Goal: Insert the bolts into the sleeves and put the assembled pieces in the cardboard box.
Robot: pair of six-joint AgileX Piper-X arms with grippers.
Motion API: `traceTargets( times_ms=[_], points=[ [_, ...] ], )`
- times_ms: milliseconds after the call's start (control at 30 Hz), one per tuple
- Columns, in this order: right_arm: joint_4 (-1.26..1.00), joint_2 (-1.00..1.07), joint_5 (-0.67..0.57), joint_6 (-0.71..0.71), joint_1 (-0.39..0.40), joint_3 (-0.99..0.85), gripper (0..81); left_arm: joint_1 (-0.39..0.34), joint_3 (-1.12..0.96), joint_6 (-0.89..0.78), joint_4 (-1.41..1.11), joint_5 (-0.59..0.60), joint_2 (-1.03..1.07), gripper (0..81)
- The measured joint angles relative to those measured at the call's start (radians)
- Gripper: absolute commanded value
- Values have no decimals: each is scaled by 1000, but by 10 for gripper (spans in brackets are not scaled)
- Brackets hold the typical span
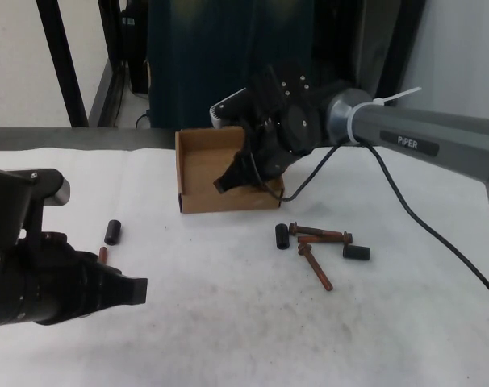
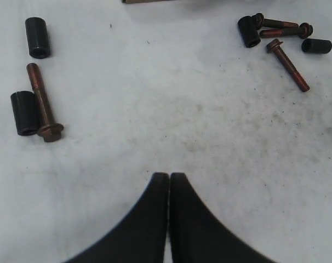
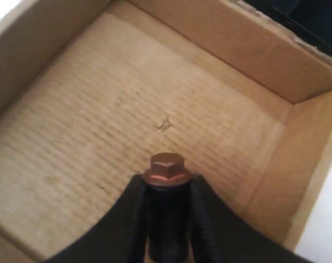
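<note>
Cardboard box [image 1: 198,161]: right hand [image 3: 167,186] clamps one sleeved bolt [image 3: 166,167] above its floor. Left hand [image 2: 169,176] pressed together. Desk [image 2: 182,126]: four bolts [image 2: 44,104], four sleeves [image 2: 37,37].

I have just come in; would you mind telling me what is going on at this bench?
The right hand grips a black cylindrical sleeve with a copper-coloured hex-head bolt seated in it, and holds it over the open brown cardboard box, not yet released. The left hand is shut on nothing above the white bench. Near it lie one loose bolt and two loose sleeves. Three more bolts and two more sleeves lie nearer the box.
</note>
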Motion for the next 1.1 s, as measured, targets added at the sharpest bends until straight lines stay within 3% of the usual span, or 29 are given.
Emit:
traceTargets(
  times_ms=[233, 300, 733, 1100],
  points=[
    [-75, 0, 0, -2, -2, 0, 343, 0, 0, 0, -15, 0, 0, 8],
    [-84, 0, 0, -2, -1, -2, 379, 0, 0, 0, -17, 0, 0, 8],
    [-65, -17, 0, 0, -1, -31, 387, 0, 0, 25, -81, -8, 0, 8],
    [268, -227, -16, 21, 59, -178, 387, 26, 0, 156, -258, -19, 0, 8]
  ],
)
